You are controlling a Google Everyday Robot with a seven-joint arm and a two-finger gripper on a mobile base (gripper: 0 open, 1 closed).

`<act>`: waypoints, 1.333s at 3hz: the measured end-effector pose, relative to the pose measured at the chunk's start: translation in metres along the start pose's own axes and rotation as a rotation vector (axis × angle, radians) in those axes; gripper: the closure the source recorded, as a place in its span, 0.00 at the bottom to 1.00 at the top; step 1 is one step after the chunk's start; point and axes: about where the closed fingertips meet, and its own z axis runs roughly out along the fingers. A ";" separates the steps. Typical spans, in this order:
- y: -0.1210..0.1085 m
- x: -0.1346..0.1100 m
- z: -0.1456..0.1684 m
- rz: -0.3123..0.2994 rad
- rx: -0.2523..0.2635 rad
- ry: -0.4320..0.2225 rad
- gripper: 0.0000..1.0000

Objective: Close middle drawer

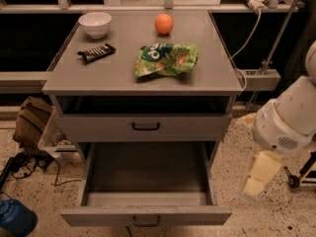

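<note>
- While the robot's cream-coloured two-finger gripper (pixel 256 177) hangs pointing down over the speckled floor, it's off the cabinet's right side and not touching it. Honestly can't tell if it's open or closed.
- Left of the gripper and a bit lower is the wide grey middle drawer (pixel 146 215), the one with the short flat front and small black bar handle. It's pulled way out, well apart from the gripper.
- Up-left of the gripper is the taller-fronted grey drawer (pixel 98 127) with the bigger black handle.
- Further up and left on the flat grey cabinet top (pixel 118 75): a small white bowl (pixel 95 23), a round orange fruit (pixel 164 23), a dark wrapped snack bar (pixel 96 52) and a crinkly green chip bag (pixel 165 60).
</note>
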 end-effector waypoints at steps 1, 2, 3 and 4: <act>0.020 0.001 0.059 0.007 -0.144 -0.099 0.00; 0.020 0.001 0.059 0.006 -0.144 -0.099 0.00; 0.026 0.003 0.072 0.004 -0.162 -0.101 0.00; 0.043 0.015 0.116 0.027 -0.236 -0.157 0.00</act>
